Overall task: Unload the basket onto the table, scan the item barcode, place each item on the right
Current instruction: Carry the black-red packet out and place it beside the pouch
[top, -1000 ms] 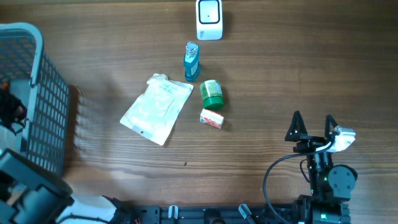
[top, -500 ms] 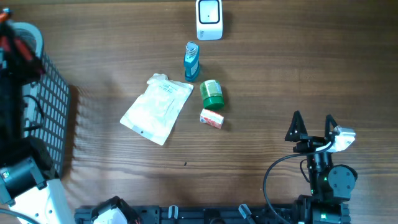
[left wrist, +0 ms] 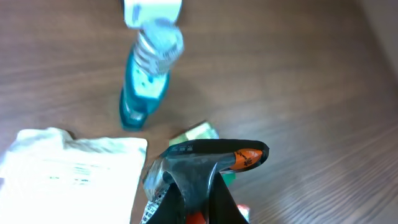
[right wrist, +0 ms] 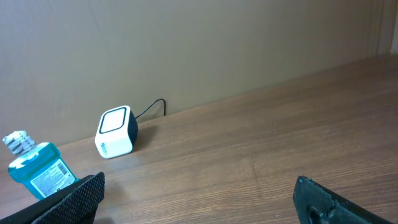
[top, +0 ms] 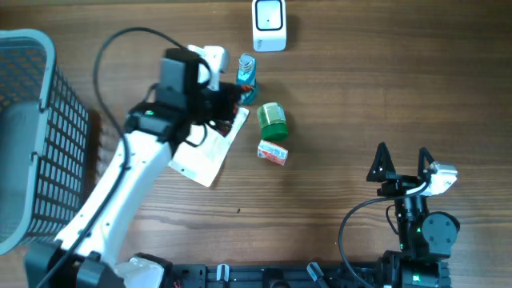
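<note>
Since the earlier frame the left claw (top: 230,104) has swung in from the basket (top: 32,120) side and over the white pouch (top: 200,148); it is now clenched shut on a black-and-orange packet. On the bench (top: 360,80) the blue bottle (top: 247,80) stands upright, long axis vertical and cap up. It is just beside that claw at its 1 o'clock, with the scanner (top: 269,24) beyond at 12 o'clock. Well apart, at the bench's 4 o'clock, the right claw (top: 402,152) is spread wide.
</note>
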`<action>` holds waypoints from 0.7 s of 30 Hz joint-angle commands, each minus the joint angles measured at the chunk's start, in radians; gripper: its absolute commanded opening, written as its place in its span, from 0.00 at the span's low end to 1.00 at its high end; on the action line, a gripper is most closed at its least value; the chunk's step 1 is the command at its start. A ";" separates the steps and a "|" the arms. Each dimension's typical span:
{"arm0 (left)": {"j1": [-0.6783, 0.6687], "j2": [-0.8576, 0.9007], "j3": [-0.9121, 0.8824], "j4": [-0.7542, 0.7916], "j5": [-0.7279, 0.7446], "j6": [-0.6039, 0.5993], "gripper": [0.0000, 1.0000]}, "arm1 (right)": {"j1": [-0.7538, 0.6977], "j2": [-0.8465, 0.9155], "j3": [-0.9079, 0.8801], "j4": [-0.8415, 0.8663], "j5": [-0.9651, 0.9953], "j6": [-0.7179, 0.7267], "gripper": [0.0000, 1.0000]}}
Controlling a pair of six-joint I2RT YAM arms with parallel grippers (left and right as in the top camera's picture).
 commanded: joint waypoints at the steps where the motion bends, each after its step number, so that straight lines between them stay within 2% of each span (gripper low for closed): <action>1: -0.092 0.018 -0.089 0.029 -0.171 0.009 0.04 | -0.002 -0.001 -0.001 0.006 0.007 0.004 1.00; 5: -0.117 0.018 -0.259 0.145 -0.240 -0.093 0.04 | -0.002 -0.001 -0.001 0.006 0.007 0.004 1.00; 9: -0.117 0.018 -0.390 0.250 -0.249 -0.116 0.04 | -0.002 -0.001 -0.001 0.006 0.007 0.004 1.00; 14: -0.118 0.047 -0.505 0.395 -0.249 -0.124 0.04 | -0.002 -0.001 -0.001 0.006 0.007 0.004 1.00; 18: -0.119 0.072 -0.517 0.435 -0.238 -0.165 0.07 | -0.002 -0.001 -0.001 0.006 0.007 0.004 1.00; 19: -0.119 0.071 -0.517 0.462 -0.238 -0.165 0.29 | -0.002 -0.001 -0.001 0.006 0.007 0.004 1.00; 20: -0.119 0.064 -0.517 0.487 -0.238 -0.165 0.80 | -0.002 -0.001 -0.001 0.006 0.007 0.004 1.00; 21: -0.119 0.055 -0.517 0.500 -0.229 -0.164 1.00 | -0.002 -0.001 -0.001 0.006 0.007 0.004 1.00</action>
